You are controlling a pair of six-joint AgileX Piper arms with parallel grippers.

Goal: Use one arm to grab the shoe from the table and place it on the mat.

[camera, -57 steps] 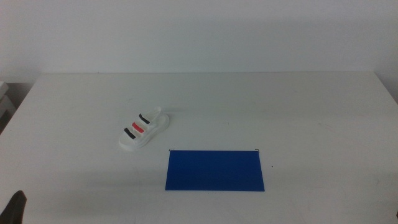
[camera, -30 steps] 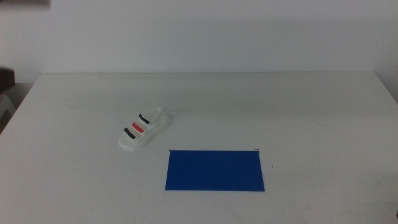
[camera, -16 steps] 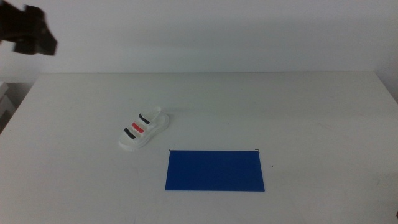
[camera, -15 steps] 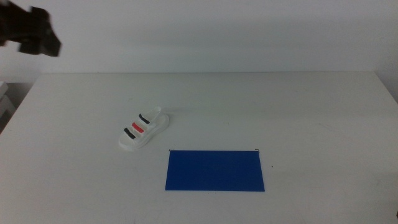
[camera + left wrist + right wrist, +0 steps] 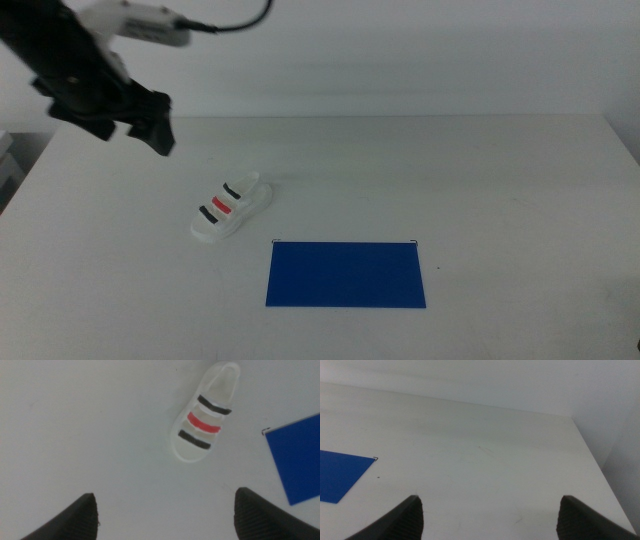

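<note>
the left arm (image 5: 85, 60) comes in from about ten o'clock in the middle view, a dark bulky body with a pale upper section and a black cable (image 5: 235, 20) looping off its top. its left gripper (image 5: 150, 125) hangs above the white table (image 5: 500, 180), up toward ten o'clock from the shoe and well apart from it. in the left wrist view the left gripper (image 5: 165, 515) shows two dark jaws standing wide apart, with bare tabletop between them and nothing held.

the shoe (image 5: 231, 207) lies on the table just left of centre, a small white sandal with two black straps and a red strap between them (the red one is plain to see in both views). it sits at an angle, one end toward seven o'clock and the heel loop toward one o'clock. in the left wrist view the shoe (image 5: 204, 421) is clear of both jaws, touching neither.

the mat (image 5: 346, 273) is a flat deep-blue rectangle lying toward four o'clock from the shoe, near it but not touching; a strip of white table shows between them. a corner of the mat (image 5: 297, 460) also shows in the left wrist view, beside the shoe.

the right gripper (image 5: 487, 515) is out of the middle view; its own wrist view shows its jaws spread wide over bare table, with a corner of the mat (image 5: 342, 475) off to one side.
</note>
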